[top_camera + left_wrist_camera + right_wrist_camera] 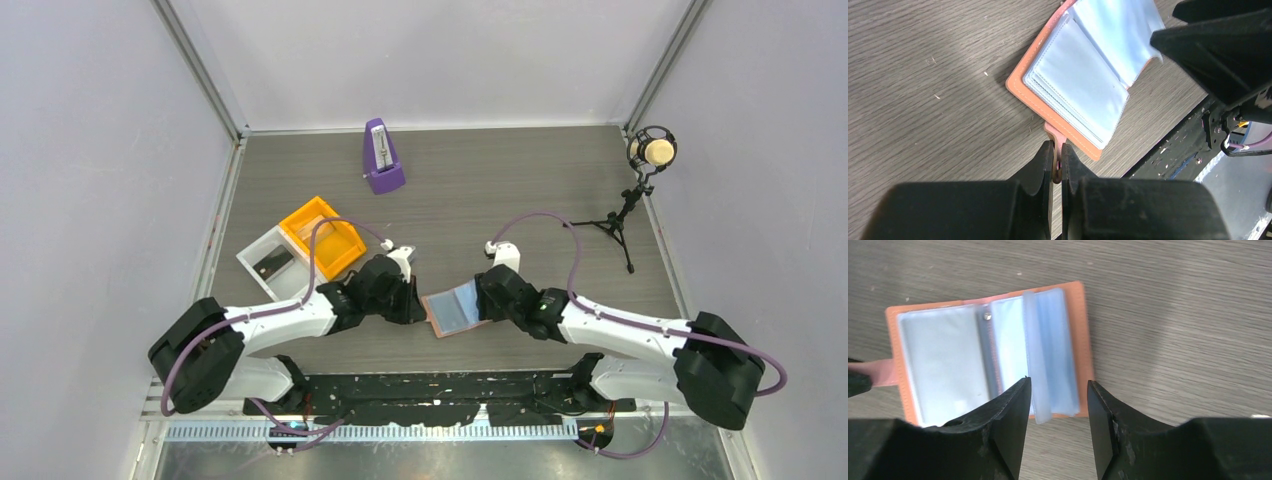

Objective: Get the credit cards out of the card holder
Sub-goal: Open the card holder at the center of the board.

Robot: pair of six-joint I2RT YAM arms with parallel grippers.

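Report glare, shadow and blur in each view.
Top external: even light, sharp, no glare. Left wrist: card holder sleeves washed out white; left tool a dark silhouette. Right wrist: soft overall, table grain smeared; right tool black, detail lost.

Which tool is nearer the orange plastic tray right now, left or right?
Left. The left tool sits right of the orange plastic tray, clamped on the tab of the salmon leather-like card holder; the right tool is beyond that holder, farther right.

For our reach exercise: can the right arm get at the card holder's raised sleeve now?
Likely yes: its jaws stand open astride the raised sleeve; the left jaws clamp the tab.
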